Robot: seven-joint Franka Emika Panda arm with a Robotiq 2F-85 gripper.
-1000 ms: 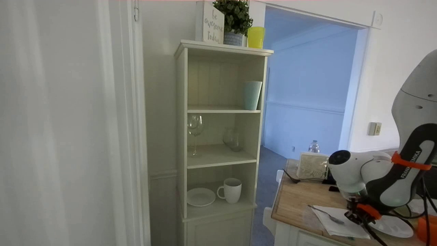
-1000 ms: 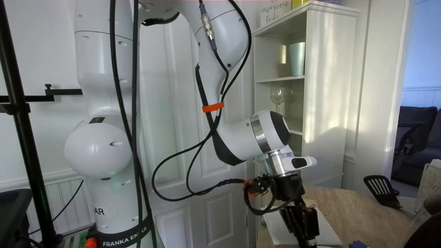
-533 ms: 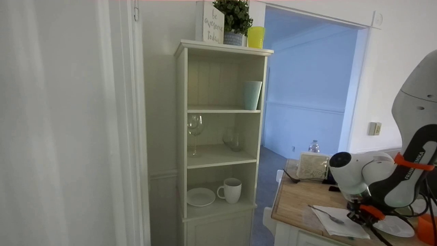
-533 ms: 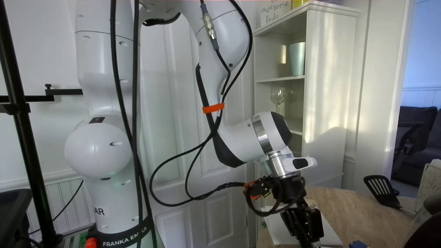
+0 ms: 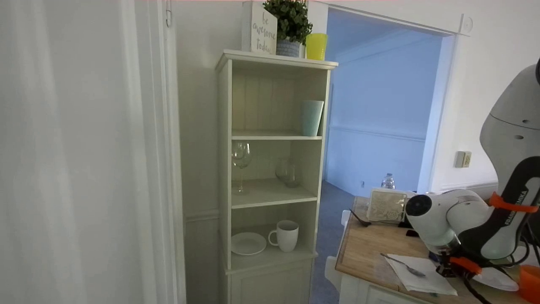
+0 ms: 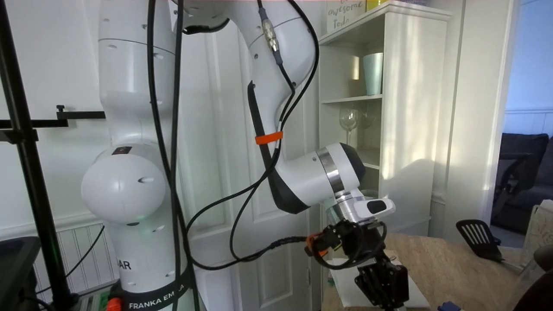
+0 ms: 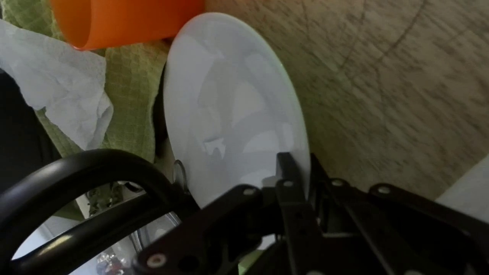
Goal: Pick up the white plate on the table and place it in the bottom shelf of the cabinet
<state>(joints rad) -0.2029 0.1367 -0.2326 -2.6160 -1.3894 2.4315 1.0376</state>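
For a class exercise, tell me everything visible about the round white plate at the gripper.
The round white plate is shallow, plain and glossy, ceramic-looking, thin-rimmed. It is at the light tan wooden tabletop, beside an orange plastic-looking cup; whether flat or tilted is unclear. The black gripper appears shut on its rim, one jaw each side.

White jointed arm with black trim [image 6: 268, 103]: forearm [image 6: 298, 185] hanging steeply in an exterior view. White wrist with silver collars [image 6: 332, 170] angled off it. Black two-finger gripper [image 7: 300, 159] pointing down, tilted off vertical; clamped, fingertips [image 7: 287, 168] just a sliver apart.
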